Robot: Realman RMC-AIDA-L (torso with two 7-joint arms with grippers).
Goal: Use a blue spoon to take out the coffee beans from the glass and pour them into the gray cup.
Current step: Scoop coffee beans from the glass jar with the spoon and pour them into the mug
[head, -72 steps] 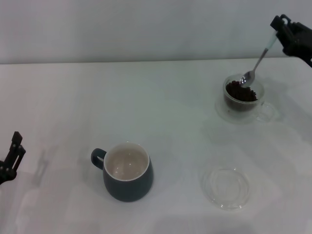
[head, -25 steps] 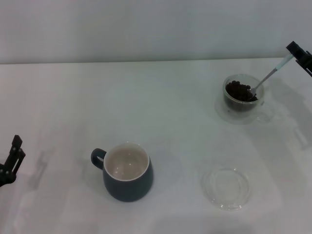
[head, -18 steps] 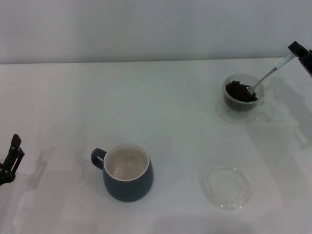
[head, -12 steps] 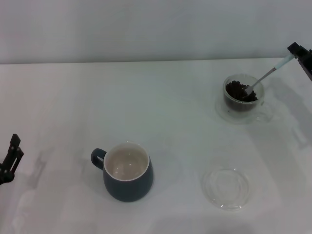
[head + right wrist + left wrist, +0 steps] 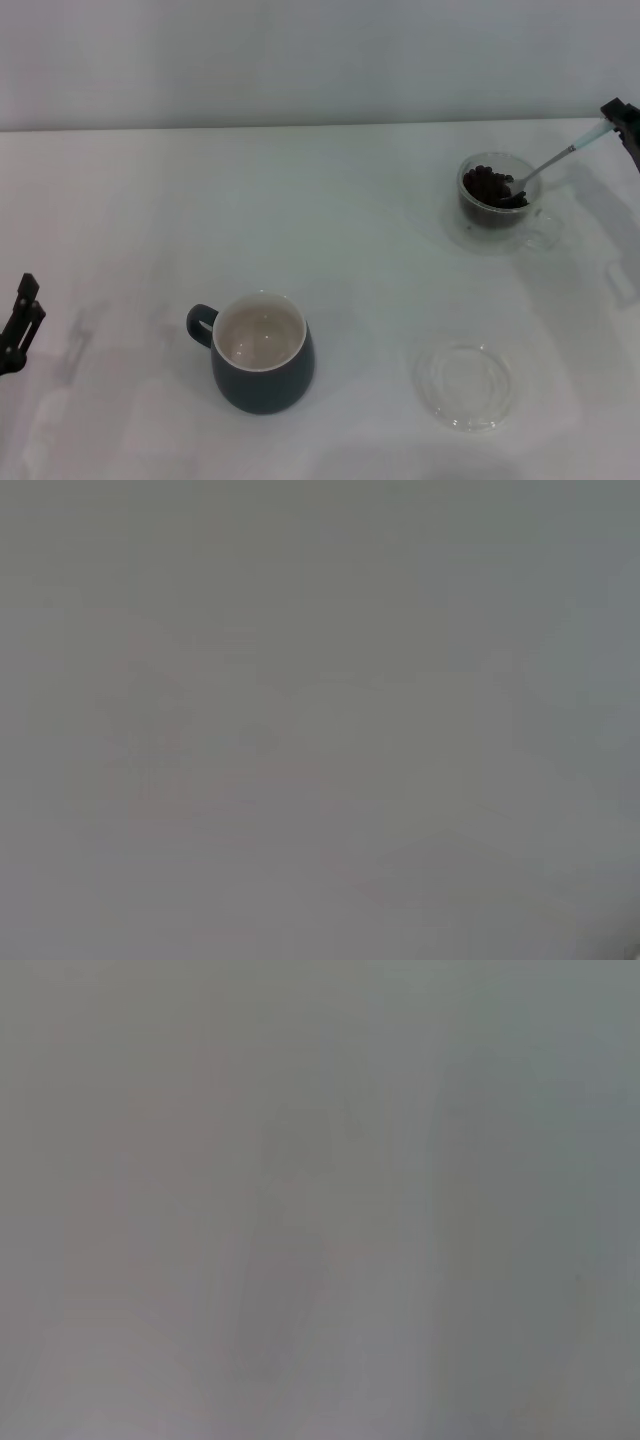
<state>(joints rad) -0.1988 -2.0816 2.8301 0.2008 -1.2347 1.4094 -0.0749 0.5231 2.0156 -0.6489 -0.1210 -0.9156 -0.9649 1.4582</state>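
Note:
At the far right of the table stands the glass (image 5: pixel 497 203) with dark coffee beans (image 5: pixel 488 186) inside. The blue spoon (image 5: pixel 556 160) slants into it, its metal bowl down among the beans and its pale handle rising to the right. My right gripper (image 5: pixel 622 118) is shut on the end of that handle at the head view's right edge. The gray cup (image 5: pixel 262 352) sits near the front centre, its cream inside showing no beans, handle to the left. My left gripper (image 5: pixel 18 325) is parked at the left edge. Both wrist views show only blank grey.
A flat clear glass dish (image 5: pixel 465 384) lies at the front right, between the gray cup and the glass. The white table (image 5: pixel 330 230) ends at a pale wall behind.
The right gripper has drawn back to the right and lowered. The spoon, which stood steeply above the beans, now lies flatter with its bowl dug into them. The left gripper has stayed almost still.

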